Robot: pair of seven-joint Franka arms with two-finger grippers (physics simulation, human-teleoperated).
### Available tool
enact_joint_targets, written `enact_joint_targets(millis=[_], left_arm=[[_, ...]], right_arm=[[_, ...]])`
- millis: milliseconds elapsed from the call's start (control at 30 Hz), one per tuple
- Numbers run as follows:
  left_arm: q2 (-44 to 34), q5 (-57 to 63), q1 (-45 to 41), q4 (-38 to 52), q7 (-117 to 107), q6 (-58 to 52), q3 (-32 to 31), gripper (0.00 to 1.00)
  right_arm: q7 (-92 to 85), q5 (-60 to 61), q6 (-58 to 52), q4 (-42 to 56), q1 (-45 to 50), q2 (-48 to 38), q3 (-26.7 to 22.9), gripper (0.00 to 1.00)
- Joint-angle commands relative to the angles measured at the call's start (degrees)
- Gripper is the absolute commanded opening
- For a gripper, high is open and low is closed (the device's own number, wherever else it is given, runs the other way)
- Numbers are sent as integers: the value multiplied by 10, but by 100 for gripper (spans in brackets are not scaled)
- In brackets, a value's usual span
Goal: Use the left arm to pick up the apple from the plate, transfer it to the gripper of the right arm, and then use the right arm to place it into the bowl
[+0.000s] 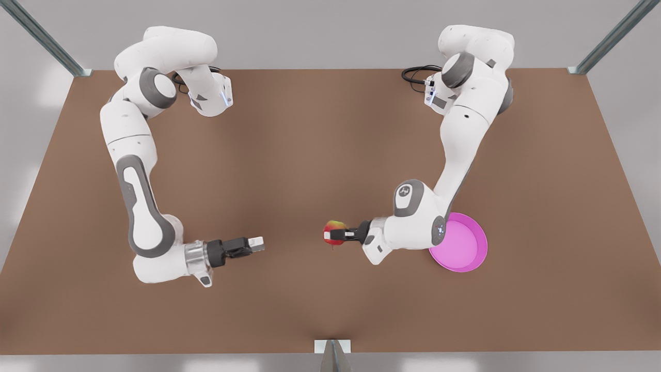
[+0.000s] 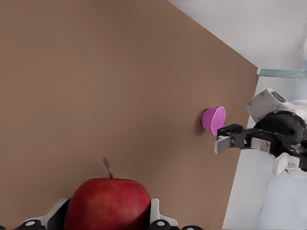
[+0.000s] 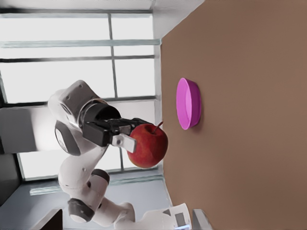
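Note:
The red apple (image 1: 334, 232) hangs above the table's middle, held in my left gripper (image 1: 336, 235), which is shut on it and reaches in from the front view's right. In the left wrist view the apple (image 2: 107, 201) sits between that gripper's two fingers (image 2: 156, 214), stem up. The pink plate (image 1: 465, 248) lies behind the left arm's wrist. My right gripper (image 1: 256, 242), on the front view's left, points at the apple across a gap and stands open. The small pink bowl (image 2: 214, 120) sits on the table near the right gripper (image 2: 223, 142).
The brown table (image 1: 330, 155) spreads wide around both arms. A metal bracket (image 1: 333, 347) sits at the near edge, and frame posts (image 1: 77, 70) stand at the far corners. In the right wrist view the plate (image 3: 188, 103) lies beyond the apple (image 3: 149, 146).

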Motion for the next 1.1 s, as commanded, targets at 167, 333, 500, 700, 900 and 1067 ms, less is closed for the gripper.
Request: enact_joint_targets(millis=[167,333,500,700,900,1067], left_arm=[[56,-113,0,23,75,60,-58,69],[75,-112,0,28,163,75,-77,69],[78,-112,-1,28,182,92,-77,69],[78,-112,-1,30,187,93,-77,69],[80,-112,-4,30,186,107,-77,68],[83,-112,-4,30,187,111,-77,68]], right_arm=[[-738,24,152,-8,11,1,10,100],[-908,27,206,-9,26,8,18,100],[-926,34,205,-40,13,10,56,100],[-966,60,205,-83,5,9,77,100],[-968,66,206,-102,9,9,86,100],[-973,68,223,-118,4,5,102,100]])
